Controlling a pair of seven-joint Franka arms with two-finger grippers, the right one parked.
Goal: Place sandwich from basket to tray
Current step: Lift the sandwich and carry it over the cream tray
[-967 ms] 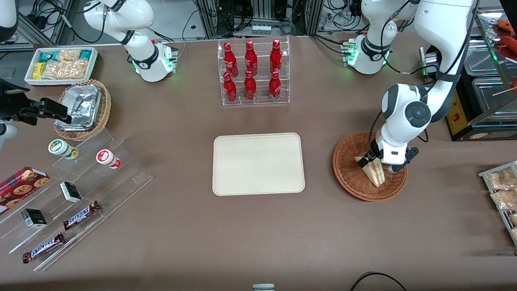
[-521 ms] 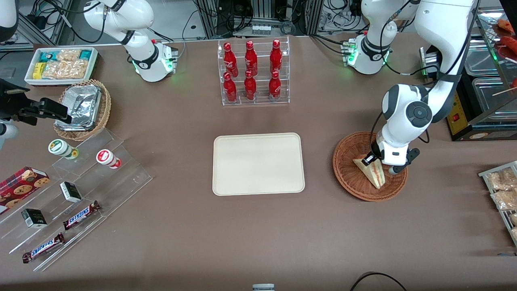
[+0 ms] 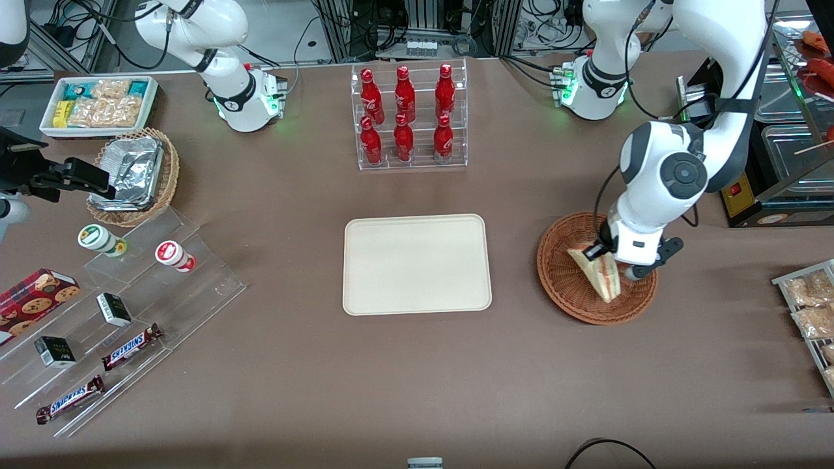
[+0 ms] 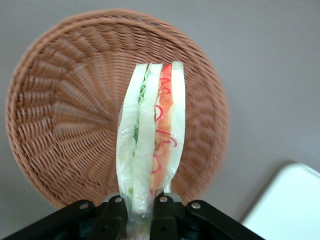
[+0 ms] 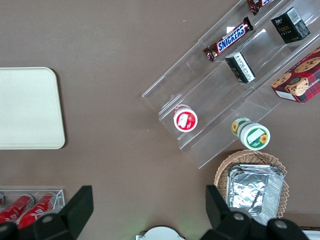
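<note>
The working white Franka arm arches down from its base over the reddish-brown round woven wicker basket (image 3: pixel 596 268), its big grey-capped elbow joint above the wrist and the wrist pointing straight down, and the two-finger black tool (image 3: pixel 598 253) is pinching the small triangular wedge sandwich (image 3: pixel 601 273) of pale white bread by one corner. In the wrist view the tool (image 4: pixel 142 207) has both fingers (image 4: pixel 162 212) pressed against the bread slices, and the sandwich (image 4: pixel 152 135) stands edge-on with green filling down one layer and red down the other, the basket (image 4: pixel 65 110) spread beneath it. From the front the wedge hangs tilted, over the middle of the basket; whether its lower tip touches the weave, I cannot tell. The flat cream-coloured rectangular tray (image 3: pixel 417 264) with rounded corners lies bare in the middle of the tabletop, well apart from the basket, with one corner (image 4: pixel 285 205) peeking into the wrist view. For writing: the two brown chocolate bars (image 3: pixel 131 346) on the clear acrylic stepped stand (image 3: pixel 195 273) toward the parked arm's end read "SNICKERS" in blue letters. The six red bottles (image 3: pixel 404 114) in the clear acrylic rack carry white script too small to read.
</note>
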